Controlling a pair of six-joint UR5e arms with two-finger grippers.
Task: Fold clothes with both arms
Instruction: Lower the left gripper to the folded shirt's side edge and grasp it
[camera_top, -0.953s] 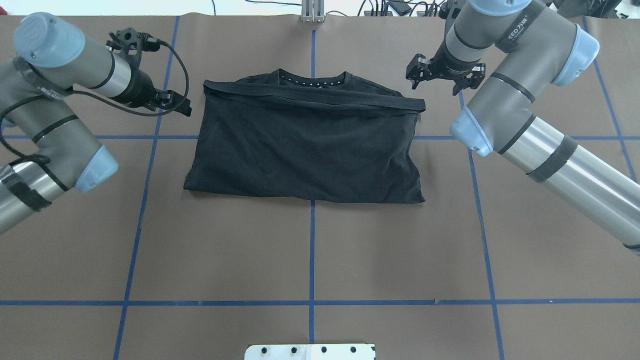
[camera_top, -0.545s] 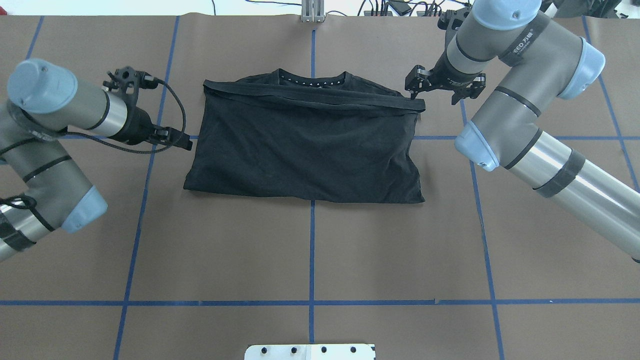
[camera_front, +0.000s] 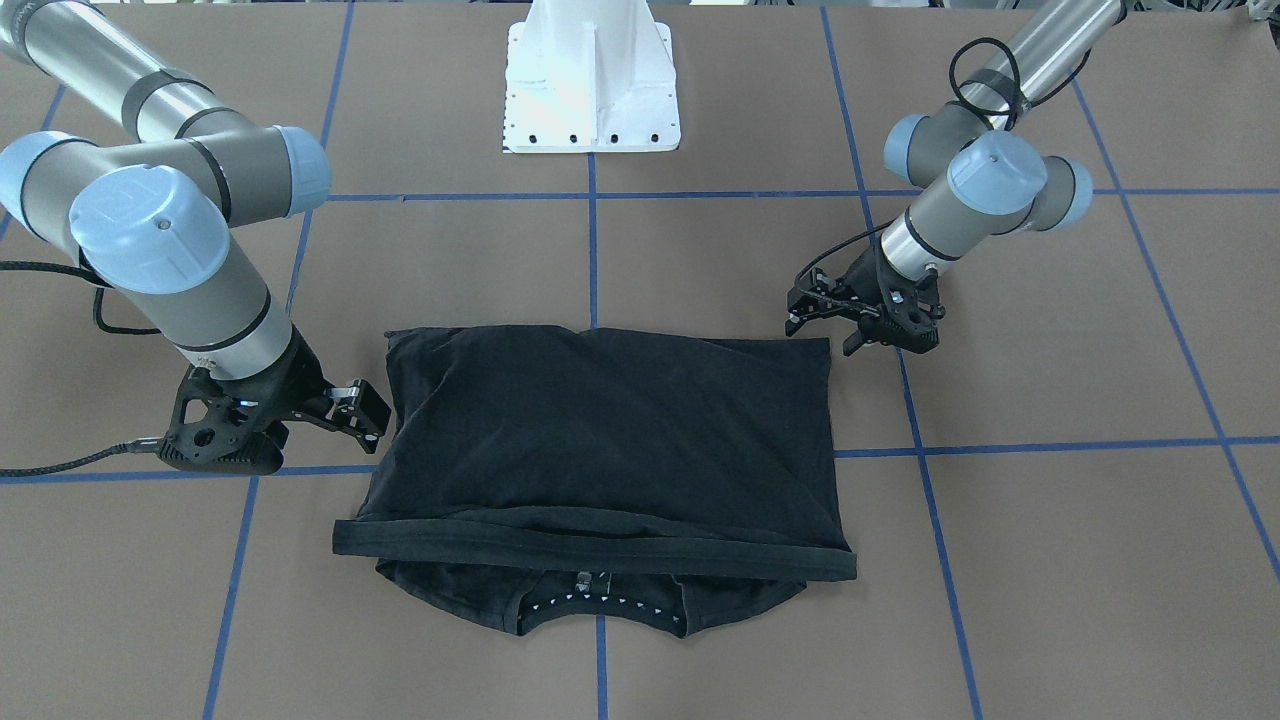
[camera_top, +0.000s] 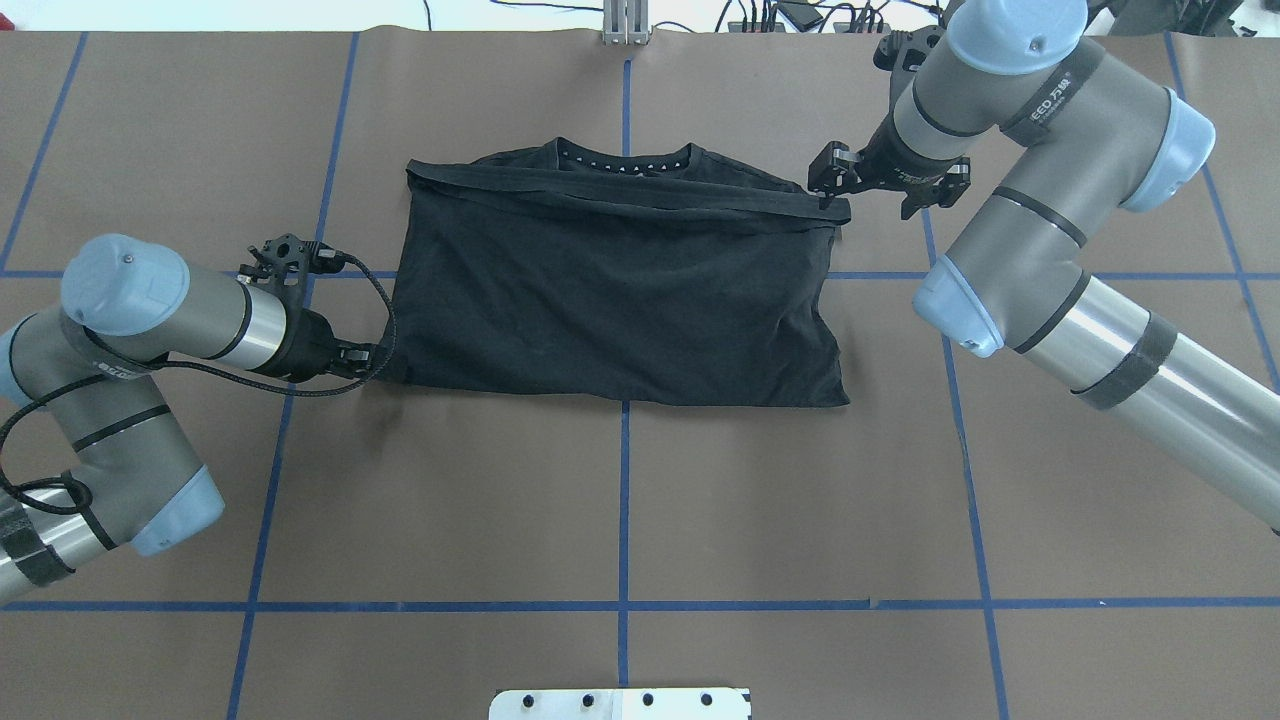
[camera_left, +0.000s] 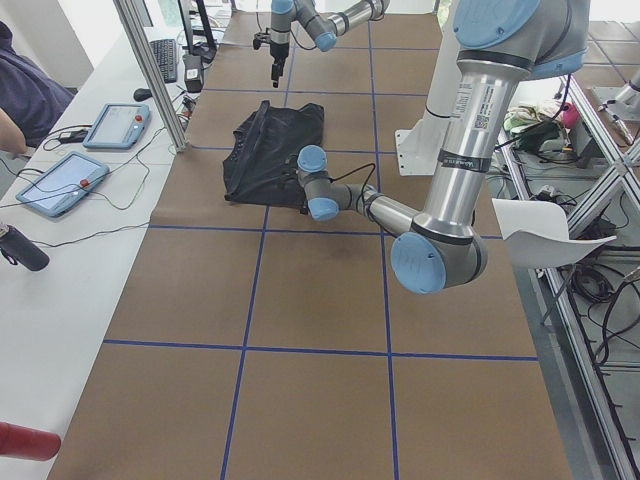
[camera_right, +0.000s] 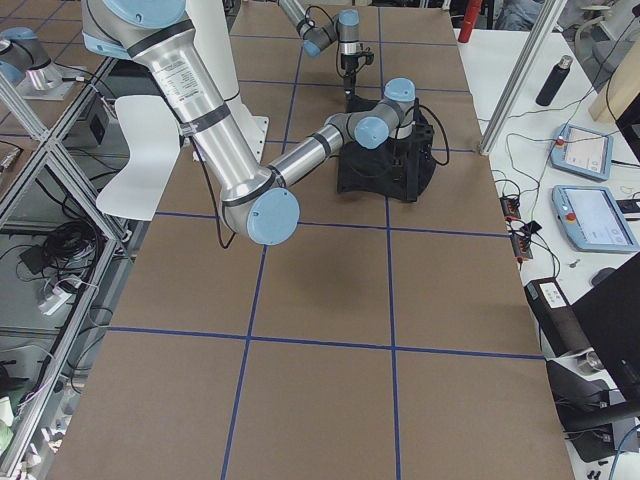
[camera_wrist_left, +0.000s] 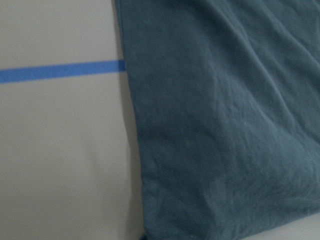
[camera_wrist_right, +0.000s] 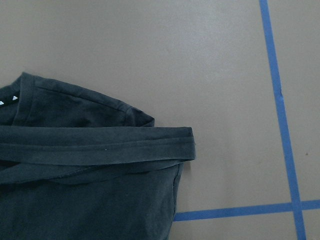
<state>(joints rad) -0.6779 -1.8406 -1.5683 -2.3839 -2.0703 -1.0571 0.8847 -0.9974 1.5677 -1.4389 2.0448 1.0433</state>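
Note:
The black T-shirt (camera_top: 620, 290) lies folded on the brown table, its hem band laid across just below the collar (camera_top: 625, 158); no graphic shows. My left gripper (camera_top: 378, 358) sits low at the shirt's near-left corner and looks open in the front-facing view (camera_front: 822, 330). The left wrist view is filled with shirt fabric (camera_wrist_left: 225, 125) beside blue tape, and no fingers show. My right gripper (camera_top: 828, 200) hangs over the far-right end of the hem band (camera_wrist_right: 100, 147) and looks open (camera_front: 370, 415). Neither gripper holds cloth.
Blue tape lines (camera_top: 622, 500) grid the brown table. The white base pedestal (camera_front: 590, 90) stands at the robot's side. Beyond the far edge, a side bench carries tablets (camera_left: 60, 180) and cables, and a person's sleeve (camera_left: 20, 100) shows there.
My left gripper swung from beside the shirt's far-left corner down along its left edge to the near-left corner. My right gripper shifted slightly to the hem band's right end.

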